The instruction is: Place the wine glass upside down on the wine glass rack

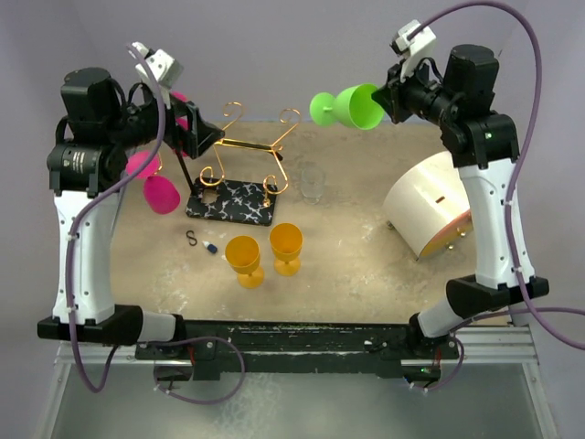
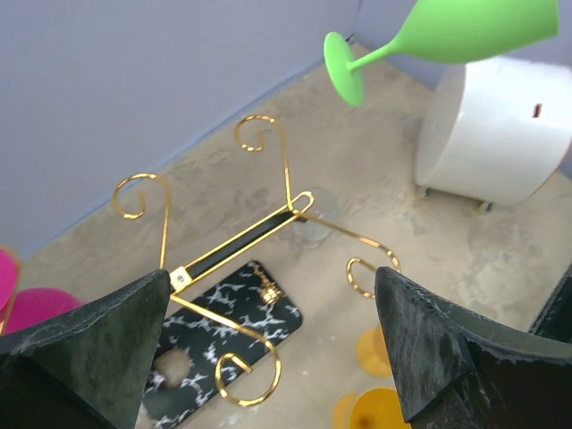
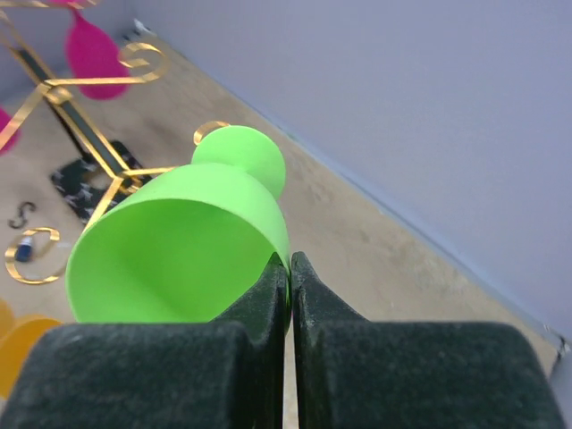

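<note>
Right claw [image 3: 290, 268] pinches the green glass [image 1: 352, 108] by its rim, sideways in the air right of the rack [image 1: 233, 199], left claw [image 1: 208, 137] open over that rack; next, I judge, thread the stem into an arm, foot up.

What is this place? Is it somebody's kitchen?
Probably not; it looks like a robot test bench. The left arm and right arm are fixed at the table edge, a plain wall stands behind, and orange wine glasses stand by a gold wine glass rack like practice props.
</note>
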